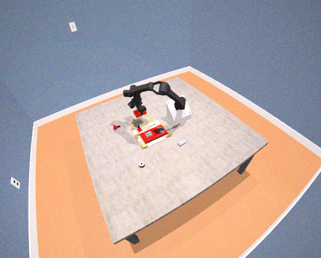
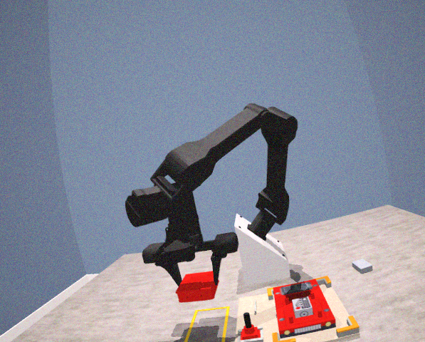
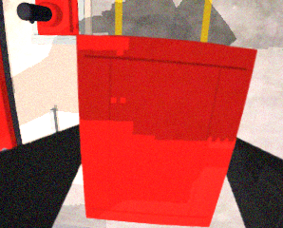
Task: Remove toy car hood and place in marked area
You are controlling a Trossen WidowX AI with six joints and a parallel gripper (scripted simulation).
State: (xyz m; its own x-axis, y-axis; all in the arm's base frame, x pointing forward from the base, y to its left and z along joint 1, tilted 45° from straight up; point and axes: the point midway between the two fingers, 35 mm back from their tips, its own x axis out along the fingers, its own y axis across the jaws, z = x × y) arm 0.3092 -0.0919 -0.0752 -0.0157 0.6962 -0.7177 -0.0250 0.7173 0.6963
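My gripper (image 1: pixel 141 110) (image 2: pixel 197 283) (image 3: pixel 155 138) is shut on the red hood (image 1: pixel 138 113) (image 2: pixel 196 293) (image 3: pixel 156 95), one finger on each side. The hood hangs in the air above the table, roughly level. The marked area, a yellow outline (image 2: pixel 226 323) (image 3: pixel 119 19), lies on the table below it, with the shadow of arm and hood across it. The red toy car (image 1: pixel 157 134) (image 2: pixel 324 310) stands on its cream board beside the area, its engine bay uncovered with a grey engine (image 2: pixel 302 308) showing.
A red block with a black stick (image 1: pixel 138 129) (image 2: pixel 250 333) stands between the area and the car. A red cone-shaped piece (image 1: pixel 115 127) lies farther left. A small grey block (image 1: pixel 182 142) (image 2: pixel 361 266) and a wheel (image 1: pixel 141 164) lie on the table. The white arm base (image 2: pixel 260 265) stands behind.
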